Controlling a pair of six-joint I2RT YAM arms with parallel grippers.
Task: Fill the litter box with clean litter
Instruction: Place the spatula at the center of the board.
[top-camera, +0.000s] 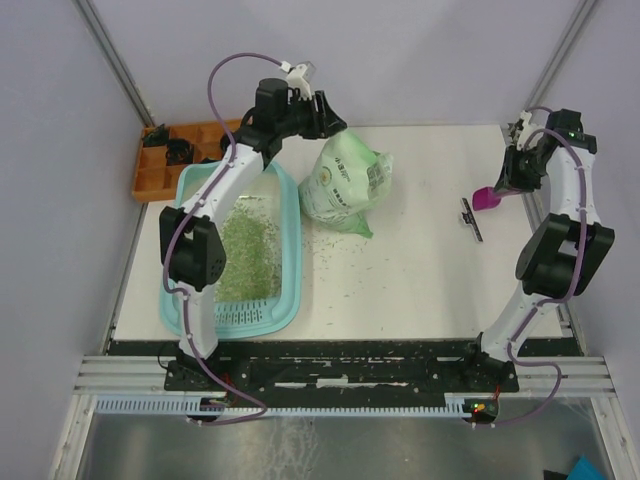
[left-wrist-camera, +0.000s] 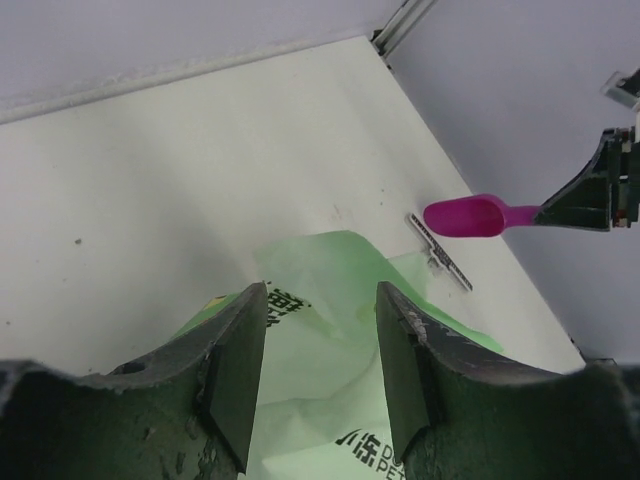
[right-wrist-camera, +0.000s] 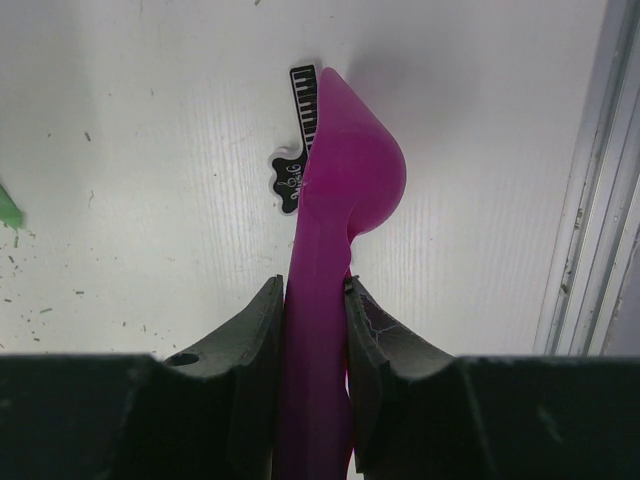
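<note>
litter box (top-camera: 293, 232): light teal tub on tabletop (top-camera: 430, 280), long axis near-far, ribbed ledge at near end | litter (top-camera: 245, 255): pale green grains inside | left pincer (left-wrist-camera: 320, 300): spread over bag (top-camera: 345, 185) just right of litter box | right pincer (right-wrist-camera: 315, 290): pinching magenta scoop (right-wrist-camera: 355, 180), well right

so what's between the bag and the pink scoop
A black piano-key clip near the scoop, plus stray litter by the bag; top view.

Teal litter box (top-camera: 293, 250) lies flat at lower left; pale green litter (top-camera: 248, 255) thinly covers its floor.
</note>
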